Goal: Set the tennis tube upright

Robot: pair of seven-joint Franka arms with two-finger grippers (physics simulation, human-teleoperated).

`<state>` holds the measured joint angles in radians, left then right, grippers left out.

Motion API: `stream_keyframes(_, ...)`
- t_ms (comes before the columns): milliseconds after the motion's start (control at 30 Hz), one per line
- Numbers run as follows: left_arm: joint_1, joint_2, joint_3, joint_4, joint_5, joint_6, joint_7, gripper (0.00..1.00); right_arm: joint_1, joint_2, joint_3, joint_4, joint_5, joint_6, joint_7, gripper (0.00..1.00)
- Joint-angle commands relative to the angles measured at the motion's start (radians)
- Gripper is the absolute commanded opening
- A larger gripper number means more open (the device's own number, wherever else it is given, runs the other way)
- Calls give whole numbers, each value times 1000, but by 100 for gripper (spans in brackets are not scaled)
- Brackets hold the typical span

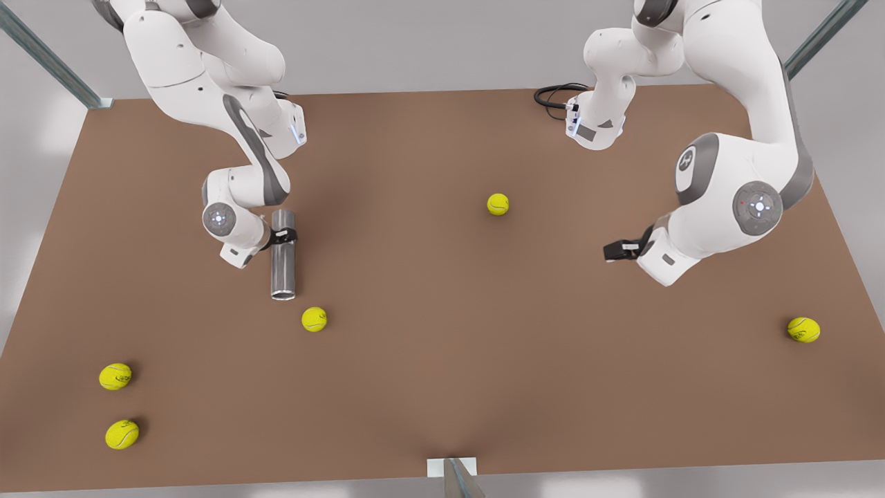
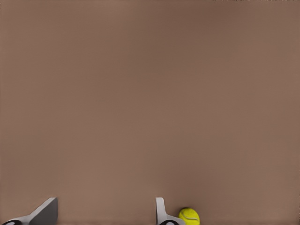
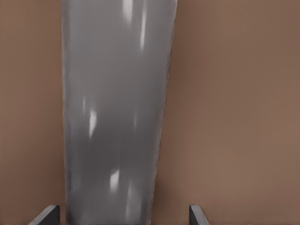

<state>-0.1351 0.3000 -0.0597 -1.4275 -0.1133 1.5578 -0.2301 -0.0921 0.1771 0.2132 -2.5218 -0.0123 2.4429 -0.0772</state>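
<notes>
At table (image 1: 442, 387) nine o'clock, right gripper (image 1: 282, 236) jaws straddle lying tennis tube (image 1: 283, 266) unclosed, ready to tip; left gripper (image 1: 617, 250) spread, waiting

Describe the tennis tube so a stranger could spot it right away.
Look at the brown table, on the front view's left. The tennis tube lies flat there, with the right end effector around it. It's a grey shiny cylinder; everything nearby is a small yellow ball.

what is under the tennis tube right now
The tennis tube lies on its side on the bare brown table. The right claw straddles it, fingers open; the strip of table beneath it is hidden.
</notes>
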Motion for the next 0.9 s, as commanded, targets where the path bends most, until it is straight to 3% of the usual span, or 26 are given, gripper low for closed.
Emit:
stream_keyframes(0,-1,1,1,-1,0,1,0,99,0,1,0,-2,0,1,1,100)
stream_keyframes(400,5,13,1,-4,6,-1,2,99,5,55,14,-25,2,65,2,100)
stream_keyframes(600,6,5,1,-2,9,-13,3,99,3,53,14,-26,2,71,1,79)
stream_keyframes(867,28,-1,5,9,11,-33,11,99,3,53,14,-26,2,71,1,76)
